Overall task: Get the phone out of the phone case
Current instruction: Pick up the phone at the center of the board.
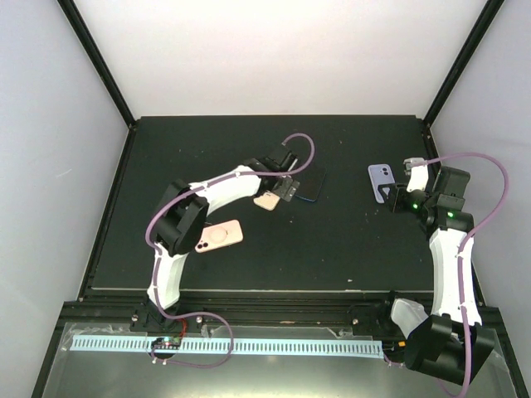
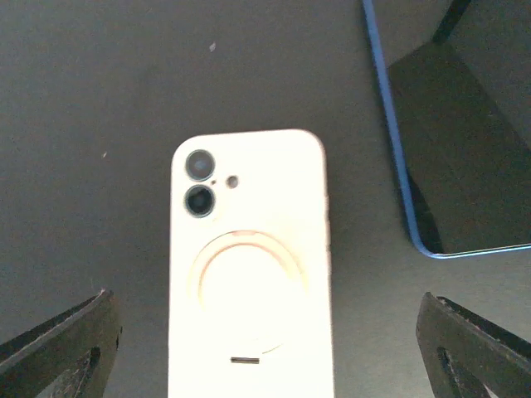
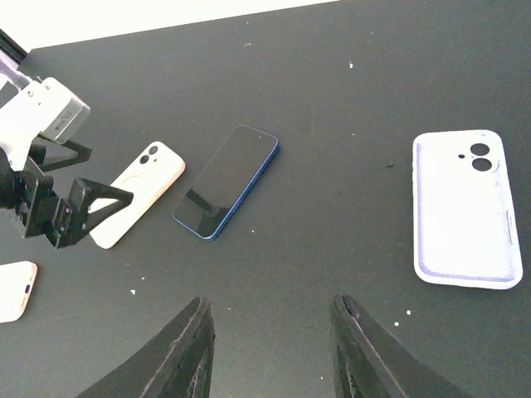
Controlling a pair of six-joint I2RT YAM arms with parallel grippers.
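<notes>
Cream cased phone (image 2: pixel 249 265) lies back up just left of the blue phone (image 2: pixel 473 166), not touching it. Left gripper (image 2: pixel 265 348) hangs over its lower end, jaws wide and empty, one finger outside each long edge. Long axis runs straight ahead from that gripper, camera end far, so a close would likely pinch across the width; right gripper (image 3: pixel 270 303), part open and empty, sits well beyond the blue phone, so left arm is nearer

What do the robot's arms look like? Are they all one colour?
No. Both the left arm and right arm are white tubes with chunky black joints. A purple cable loops along each. The left tool and right tool have black, wedge-shaped fingers. Tiny green lights glow on the right arm.
</notes>
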